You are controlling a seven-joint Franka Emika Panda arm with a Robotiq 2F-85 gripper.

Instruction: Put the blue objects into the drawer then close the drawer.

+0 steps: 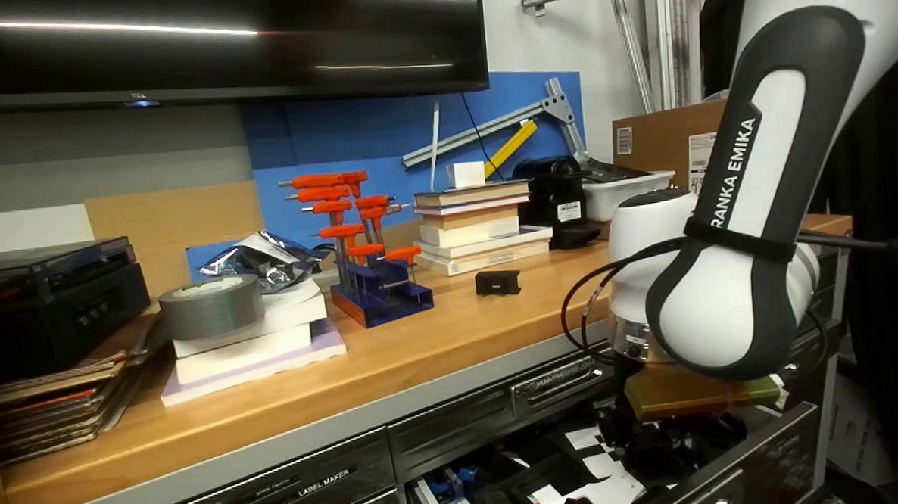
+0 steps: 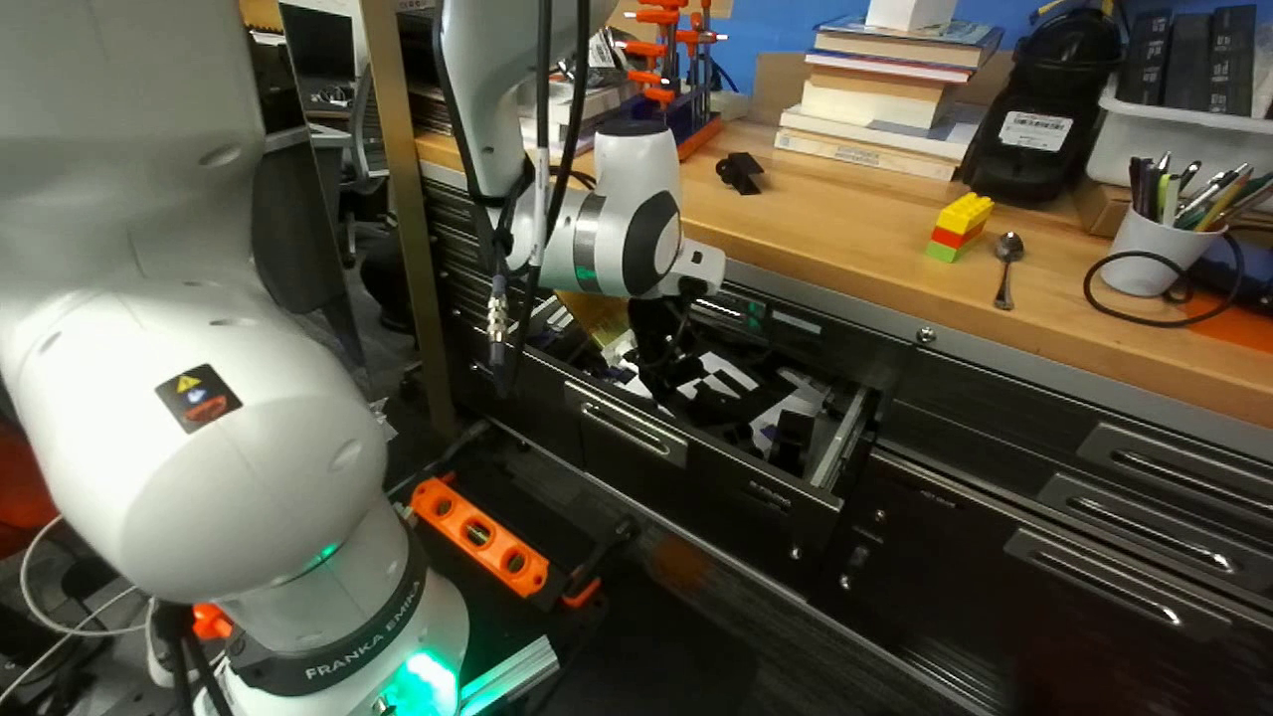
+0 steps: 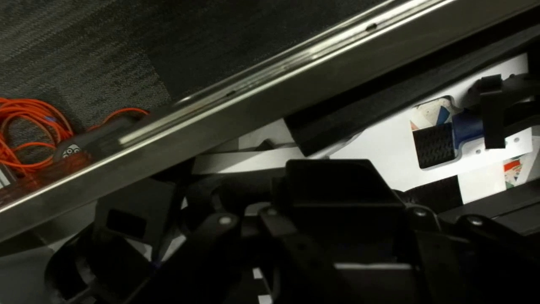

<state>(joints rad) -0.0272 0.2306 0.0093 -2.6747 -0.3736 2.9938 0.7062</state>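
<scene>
Nearest in an exterior view is the robot base (image 2: 333, 602), then the pulled-out drawer (image 2: 721, 472), with the arm (image 2: 636, 179) reaching down over it. Wrist view: pretty sure the jaws are clamped on one dark block (image 3: 339, 183); supposedly blue, reads black to me. Can't tell if it touches the clutter (image 2: 726, 373) underneath. So imo this is the drop-off of one piece: next is set it low, let go, lift out without snagging anything. Farther back, the second dark piece (image 1: 498, 282) sits on the tabletop (image 1: 467, 319) in front of the book stack (image 1: 486, 228), so closing has to wait.
</scene>
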